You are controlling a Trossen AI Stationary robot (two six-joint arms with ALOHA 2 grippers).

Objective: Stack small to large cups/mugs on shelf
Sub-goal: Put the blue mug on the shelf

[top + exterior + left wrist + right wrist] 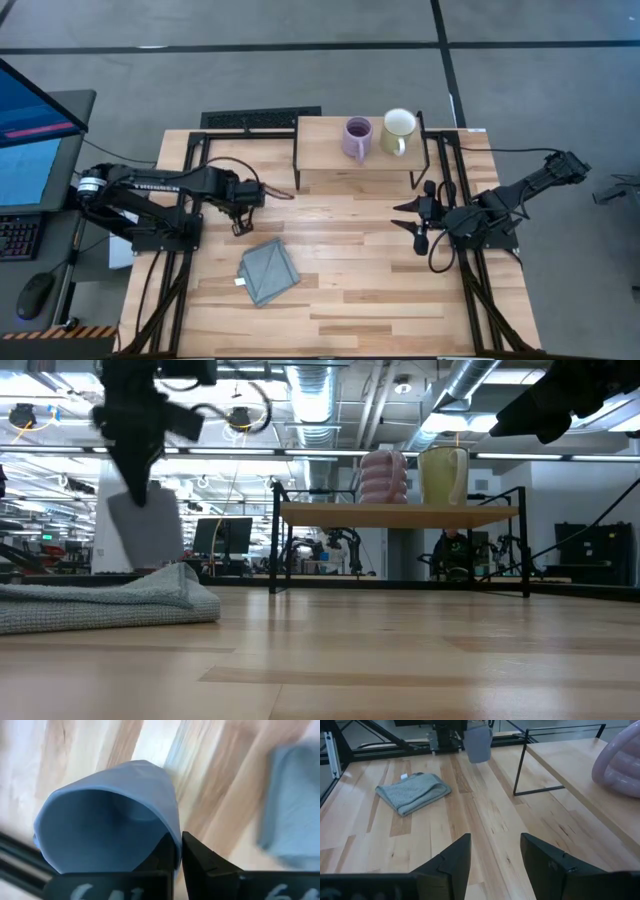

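My left gripper (243, 205) is over the table's left half, pointing down, and is shut on the dusty blue mug (107, 827). The mug hangs below it (147, 525), also seen in the right wrist view (478, 742). The lavender mug (357, 138) and the cream mug (398, 131) stand upright side by side on the shelf (330, 165) at the table's far edge. My right gripper (495, 845) waits open near the shelf's right end, with nothing between its fingers. My left gripper pinches the blue mug's wall at the rim (175, 837), one finger inside the mug and one outside. The fingers come from above, pointing down. The mug hangs below them, lifted clear of the table and a little tilted.
A folded grey-blue cloth (270, 270) lies on the table, nearer the front than the left gripper. The shelf stands on thin black legs (520, 770). Bare wooden tabletop (360, 260) lies between the two arms.
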